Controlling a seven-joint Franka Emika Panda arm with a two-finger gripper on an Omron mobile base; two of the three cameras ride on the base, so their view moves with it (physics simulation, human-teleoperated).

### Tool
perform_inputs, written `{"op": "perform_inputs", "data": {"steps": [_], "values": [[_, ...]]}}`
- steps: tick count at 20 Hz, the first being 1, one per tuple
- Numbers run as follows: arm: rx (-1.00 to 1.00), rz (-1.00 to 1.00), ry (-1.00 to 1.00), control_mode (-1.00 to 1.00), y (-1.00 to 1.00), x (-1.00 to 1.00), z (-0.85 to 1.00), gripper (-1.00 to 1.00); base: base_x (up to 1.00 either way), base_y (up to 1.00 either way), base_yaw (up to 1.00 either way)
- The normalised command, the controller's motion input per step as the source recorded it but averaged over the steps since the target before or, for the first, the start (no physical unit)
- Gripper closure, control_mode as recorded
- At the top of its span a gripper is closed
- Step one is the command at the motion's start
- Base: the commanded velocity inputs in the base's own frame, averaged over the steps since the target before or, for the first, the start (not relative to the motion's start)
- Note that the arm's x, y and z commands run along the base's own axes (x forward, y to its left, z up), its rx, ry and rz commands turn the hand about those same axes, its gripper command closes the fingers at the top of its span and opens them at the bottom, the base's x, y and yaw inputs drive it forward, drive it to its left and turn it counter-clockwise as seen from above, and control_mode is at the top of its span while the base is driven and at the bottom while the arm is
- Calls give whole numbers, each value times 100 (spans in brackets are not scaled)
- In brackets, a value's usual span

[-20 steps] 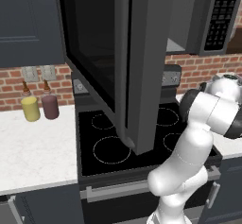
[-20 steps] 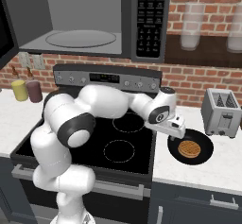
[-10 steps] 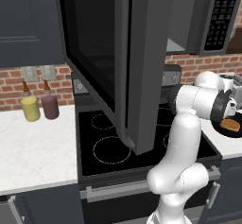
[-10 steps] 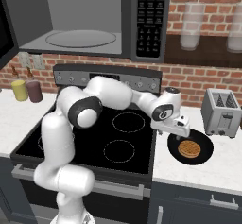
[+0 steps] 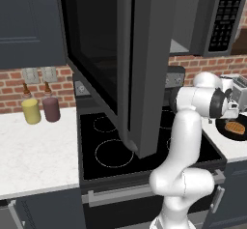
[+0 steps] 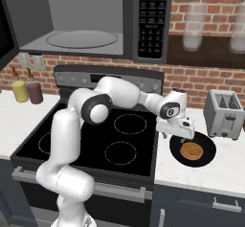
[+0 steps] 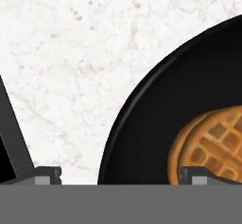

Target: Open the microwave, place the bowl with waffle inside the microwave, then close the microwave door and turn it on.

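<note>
The gripper is wide open above the black bowl's near rim. The bowl looks stiff and light; grab the thin rim, keeping the waffle flat.

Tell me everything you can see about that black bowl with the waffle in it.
The bowl is small, round, shallow and plain black, with a smooth, slightly glossy rim. It sits flat on the white speckled counter, right of the stove and in front of the silver toaster. One golden-brown waffle with a grid pattern lies flat in its middle, narrower than the bowl. The robot's hand hangs open over the bowl's stove-side rim, one finger outside, one inside; contact cannot be judged.
</note>
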Motion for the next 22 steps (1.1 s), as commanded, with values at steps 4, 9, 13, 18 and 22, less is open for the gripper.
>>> {"op": "perform_inputs", "data": {"steps": [4,9,13,18,22], "values": [[0,0,2,-100,-4,0,-13,-100,0,0,0],[0,0,0,-100,0,0,-21,100,0,0,0],[0,0,0,-100,0,0,-26,100,0,0,0],[0,0,0,-100,0,0,-20,100,0,0,0],[0,0,0,-100,0,-5,-7,100,0,0,0]]}}
